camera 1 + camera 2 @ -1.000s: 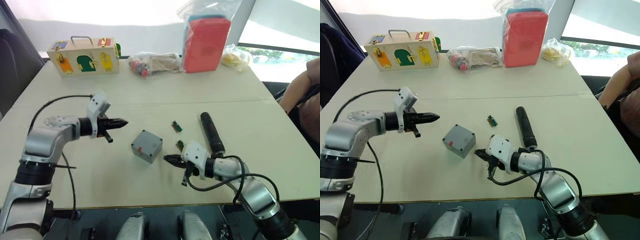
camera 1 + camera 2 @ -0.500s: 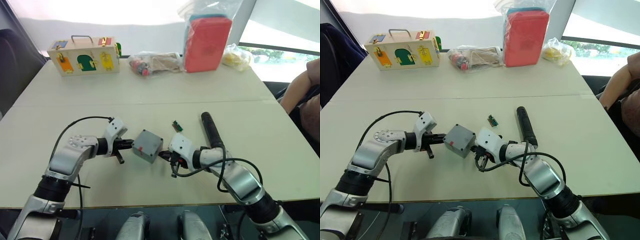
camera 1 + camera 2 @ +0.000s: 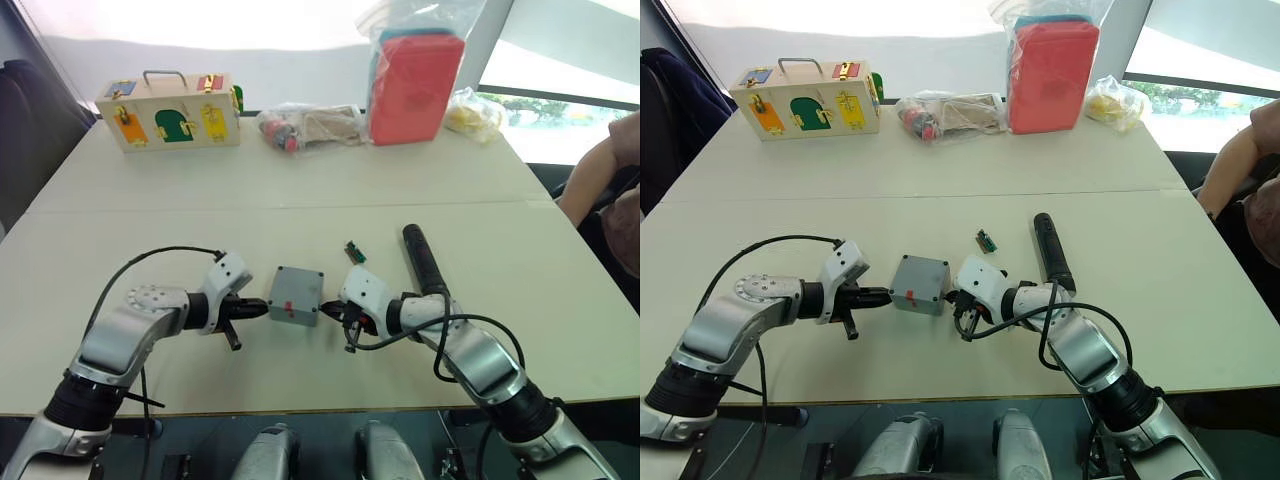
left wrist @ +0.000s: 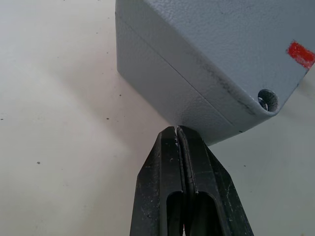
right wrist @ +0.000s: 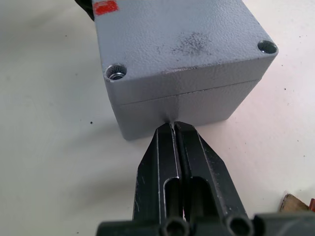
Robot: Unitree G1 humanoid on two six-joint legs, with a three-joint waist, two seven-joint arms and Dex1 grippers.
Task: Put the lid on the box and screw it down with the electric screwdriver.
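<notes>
As box (image 3: 296, 294) sits btwn hands | L hand (image 3: 262, 310) closed, empty, tip touching | R hand (image 3: 325, 311) same

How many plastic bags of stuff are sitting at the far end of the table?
3. One clear bag lies beside the wooden case, a tall one holds the red block in the middle, and a small bag with yellow contents sits by the window.

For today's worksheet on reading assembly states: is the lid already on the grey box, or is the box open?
On. The lid covers the box; a seam runs between them, and no wires show inside.
</notes>
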